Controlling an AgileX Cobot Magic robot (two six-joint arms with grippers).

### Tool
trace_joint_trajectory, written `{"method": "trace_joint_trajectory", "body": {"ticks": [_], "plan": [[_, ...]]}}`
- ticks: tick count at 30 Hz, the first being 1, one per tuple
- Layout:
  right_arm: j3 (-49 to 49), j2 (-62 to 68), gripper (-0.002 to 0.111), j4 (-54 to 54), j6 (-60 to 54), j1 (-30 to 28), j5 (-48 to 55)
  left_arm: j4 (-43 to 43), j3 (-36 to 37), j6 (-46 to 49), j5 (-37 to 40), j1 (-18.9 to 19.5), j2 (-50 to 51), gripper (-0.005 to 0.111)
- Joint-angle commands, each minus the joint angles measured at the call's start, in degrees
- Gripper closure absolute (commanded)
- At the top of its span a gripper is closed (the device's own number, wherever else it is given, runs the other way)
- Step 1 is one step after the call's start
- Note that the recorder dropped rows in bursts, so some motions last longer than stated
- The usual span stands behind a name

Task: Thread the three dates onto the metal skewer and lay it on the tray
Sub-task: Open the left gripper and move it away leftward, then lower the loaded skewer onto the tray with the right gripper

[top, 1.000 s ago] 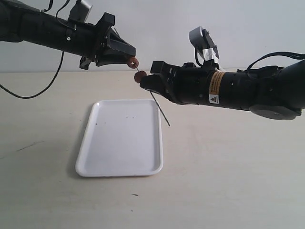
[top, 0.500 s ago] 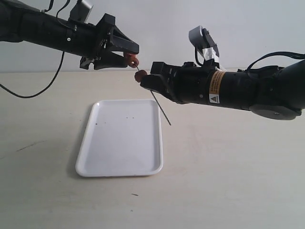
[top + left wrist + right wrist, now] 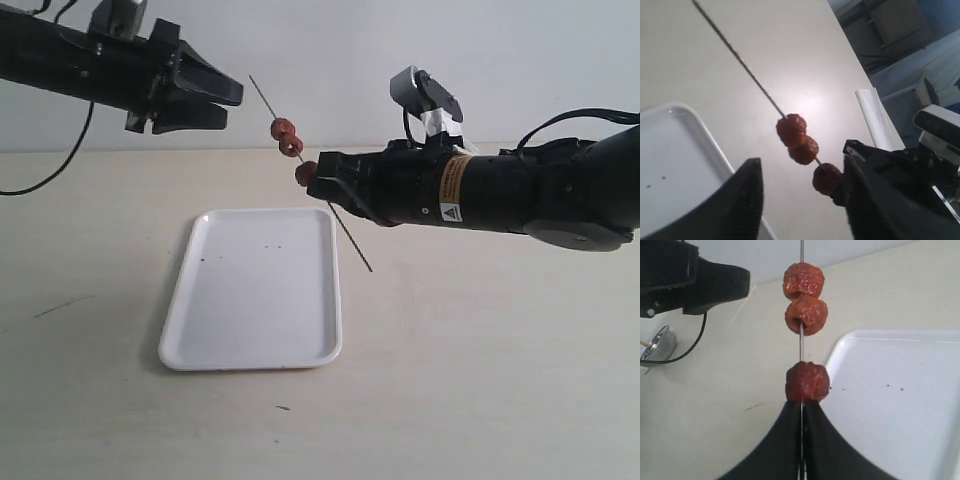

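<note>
My right gripper (image 3: pixel 322 186) is shut on the metal skewer (image 3: pixel 352 243), holding it slanted in the air above the tray's far right corner. All three dates sit on the rod: two touching each other (image 3: pixel 286 137) higher up, one (image 3: pixel 306 173) against the right fingertips. The right wrist view shows the skewer (image 3: pixel 801 342) running from the shut gripper (image 3: pixel 801 407) through the low date (image 3: pixel 807 381) and the upper pair (image 3: pixel 805 297). My left gripper (image 3: pixel 232 105) stands open and empty, well left of the dates (image 3: pixel 802 145). The white tray (image 3: pixel 255 288) lies flat on the table.
A black cable (image 3: pixel 50 175) hangs from the left arm down to the table at the far left. A few dark crumbs (image 3: pixel 272 246) dot the tray. A pale wall stands behind the table.
The left gripper has let go of the top date, opened and drawn back to the left. The right gripper has shifted slightly right with the skewer and its dates.
</note>
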Motion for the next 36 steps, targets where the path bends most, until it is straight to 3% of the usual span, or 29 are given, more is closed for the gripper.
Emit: {"method": "trace_joint_trajectory", "body": {"ticks": [1,3,5,12,20,25,28,36], "plan": [[-0.4,0.0,0.108,-1.8,-0.9,0.1,-0.4,-0.4,1.3,1.2,1.8,2.9,-1.2,0.089],[-0.4,0.0,0.108,-2.9,-0.9,0.1,-0.4,-0.4,2.6,3.2,1.8,3.4,-1.5,0.106],[-0.4,0.0,0.108,-3.8,-0.9,0.1,-0.3,-0.4,4.2,4.4,1.7,3.5,-2.0,0.107],[-0.4,0.0,0.108,-2.9,-2.4,3.7,7.5,-0.6,15.1,12.6,-13.4,3.3,-8.1,0.107],[-0.4,0.0,0.108,13.4,-12.8,10.1,19.5,-4.5,31.2,23.6,-32.7,3.3,-18.1,0.107],[-0.4,0.0,0.108,29.0,-19.6,13.8,20.7,-9.1,38.6,31.8,-38.6,3.3,-24.3,0.107],[-0.4,0.0,0.108,44.4,-29.5,16.4,20.7,-12.2,41.2,35.0,-39.0,3.3,-26.8,0.107],[-0.4,0.0,0.108,99.1,-78.7,25.7,15.3,-17.4,42.9,40.2,-34.7,3.3,-29.1,0.107]]}}
